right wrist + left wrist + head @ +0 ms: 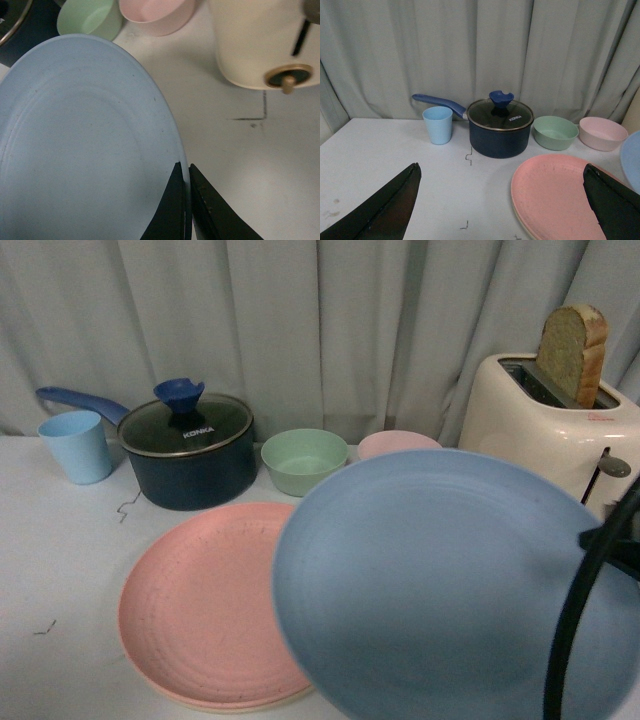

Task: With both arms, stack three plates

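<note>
The light blue plate point(450, 580) hangs tilted above the table at the front right, its left edge overlapping the pink plate point(210, 605). My right gripper point(185, 167) is shut on the blue plate's rim point(177, 135), one finger on each face. The pink plate lies flat on the cream plate point(235, 705), of which only a thin rim shows beneath. In the left wrist view the pink plate point(552, 195) lies ahead of my left gripper point(502, 172), which is open wide and holds nothing. A black part of the right arm point(585, 590) curves in at the right edge.
Along the back stand a light blue cup point(77, 445), a dark blue pot with glass lid point(190, 450), a mint-green bowl point(303, 460) and a small pink bowl point(397, 444). A cream toaster point(560, 425) holding bread point(573, 355) is at the right. Curtain hangs behind.
</note>
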`<state>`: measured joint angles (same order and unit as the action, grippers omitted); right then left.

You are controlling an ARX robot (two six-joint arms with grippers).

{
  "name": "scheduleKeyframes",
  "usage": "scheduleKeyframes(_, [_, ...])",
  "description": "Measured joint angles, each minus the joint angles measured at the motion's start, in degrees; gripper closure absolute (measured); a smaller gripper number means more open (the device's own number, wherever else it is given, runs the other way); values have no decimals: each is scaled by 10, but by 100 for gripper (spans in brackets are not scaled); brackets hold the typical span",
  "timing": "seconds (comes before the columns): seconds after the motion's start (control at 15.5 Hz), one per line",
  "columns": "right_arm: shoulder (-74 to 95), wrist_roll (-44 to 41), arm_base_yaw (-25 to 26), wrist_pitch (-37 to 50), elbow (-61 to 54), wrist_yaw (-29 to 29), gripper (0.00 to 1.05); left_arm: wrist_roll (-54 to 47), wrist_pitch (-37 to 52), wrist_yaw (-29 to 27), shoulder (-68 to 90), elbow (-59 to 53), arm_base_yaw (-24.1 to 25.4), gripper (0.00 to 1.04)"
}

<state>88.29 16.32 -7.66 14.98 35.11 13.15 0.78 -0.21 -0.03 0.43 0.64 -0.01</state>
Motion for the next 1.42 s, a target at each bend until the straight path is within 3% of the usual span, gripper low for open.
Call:
scheduleKeyframes(0.45, [157,76,-121,-66,186,-85,102,0,0,0,0,0,0,7])
scheduleKeyframes(0.77, [209,87,-187,-87,224,-104,102,0,0,0,0,0,0,7])
scheduleKeyframes(1.42, [284,129,-213,-96,294,-138,102,0,0,0,0,0,0,7])
